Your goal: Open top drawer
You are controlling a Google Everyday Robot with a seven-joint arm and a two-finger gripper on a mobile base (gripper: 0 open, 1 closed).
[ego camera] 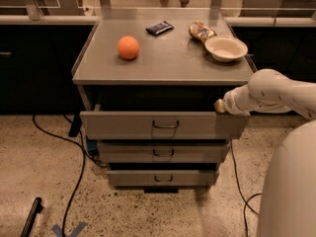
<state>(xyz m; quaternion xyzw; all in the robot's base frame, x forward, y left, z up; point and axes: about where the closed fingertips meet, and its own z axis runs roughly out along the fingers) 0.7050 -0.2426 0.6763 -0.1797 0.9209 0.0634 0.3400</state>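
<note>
The top drawer [123,125] is the widest of three grey drawers. It stands pulled out from the cabinet, with a dark gap above its front. Its small dark wire handle [165,126] sits at the centre. My gripper [220,105] is at the end of the white arm [276,90], which reaches in from the right. It is at the top right corner of the drawer front, level with its upper edge. The arm's end hides how it meets the drawer.
Two narrower drawers [163,152] [163,177] sit below, both slightly out. On the cabinet top [168,58] lie an orange [128,47], a dark packet [159,27], a snack bag [200,30] and a white bowl [225,48]. Black cables [74,181] run over the floor. Another part of my white arm [289,186] is at the lower right.
</note>
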